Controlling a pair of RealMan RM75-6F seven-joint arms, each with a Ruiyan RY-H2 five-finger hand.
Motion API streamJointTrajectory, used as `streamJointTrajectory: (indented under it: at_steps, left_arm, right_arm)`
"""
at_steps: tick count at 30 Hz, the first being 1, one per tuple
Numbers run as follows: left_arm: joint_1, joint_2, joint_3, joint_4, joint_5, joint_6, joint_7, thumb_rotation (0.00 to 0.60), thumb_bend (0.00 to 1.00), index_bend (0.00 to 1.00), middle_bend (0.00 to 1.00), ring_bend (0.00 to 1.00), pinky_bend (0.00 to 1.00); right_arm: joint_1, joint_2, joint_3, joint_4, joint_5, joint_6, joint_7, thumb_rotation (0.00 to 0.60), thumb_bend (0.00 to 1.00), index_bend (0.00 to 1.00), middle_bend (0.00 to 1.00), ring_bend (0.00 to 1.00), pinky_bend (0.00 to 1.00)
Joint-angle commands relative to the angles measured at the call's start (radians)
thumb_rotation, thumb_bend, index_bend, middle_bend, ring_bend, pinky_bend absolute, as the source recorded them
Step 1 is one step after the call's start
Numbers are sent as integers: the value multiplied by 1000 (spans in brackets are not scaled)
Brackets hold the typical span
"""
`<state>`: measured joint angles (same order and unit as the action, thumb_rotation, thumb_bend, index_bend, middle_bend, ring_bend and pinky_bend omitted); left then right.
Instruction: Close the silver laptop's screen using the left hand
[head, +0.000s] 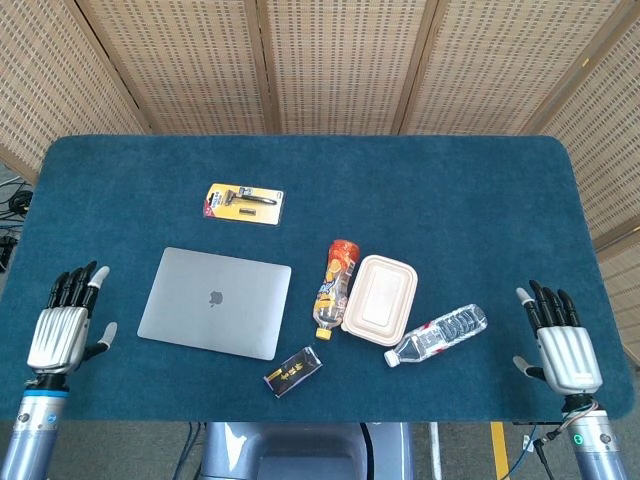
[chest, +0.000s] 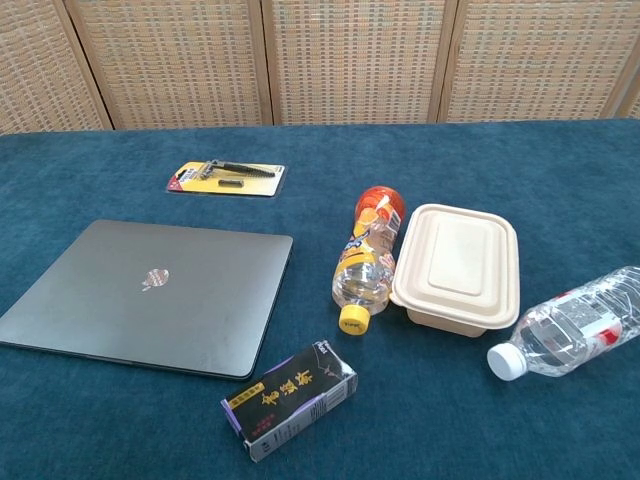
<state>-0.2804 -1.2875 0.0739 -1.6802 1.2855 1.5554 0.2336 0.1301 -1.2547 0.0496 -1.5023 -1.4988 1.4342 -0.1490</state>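
The left hand (head: 62, 328) holds nothing, fingers spread, at the table's near edge. To its right, apart from it, the silver laptop (head: 215, 302) lies closed. Further right: a dark carton (head: 293, 371), a lidded beige lunch box (head: 380, 299), contents hidden, and the right hand (head: 560, 342), empty with fingers spread.

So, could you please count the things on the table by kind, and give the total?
Laptop: 1
Bottles: 2, an orange drink bottle and a clear water bottle
Lunch box: 1
Razor pack: 1
Small dark carton: 1
Total: 6
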Motion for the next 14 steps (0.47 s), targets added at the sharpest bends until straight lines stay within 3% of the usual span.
streamJointTrajectory:
  at_steps: [1, 14]
  left_arm:
    - [23, 8, -20, 19, 16, 16, -20, 600, 374, 0, 0, 0, 0]
    - [63, 9, -41, 12, 91, 29, 21, 600, 372, 0, 0, 0, 0]
  right_arm:
    - [-4, -9, 5, 10, -8, 19, -1, 600, 0, 0, 0, 0, 0]
    - [-10, -9, 3, 6, -30, 43, -3, 600, 0, 0, 0, 0, 0]
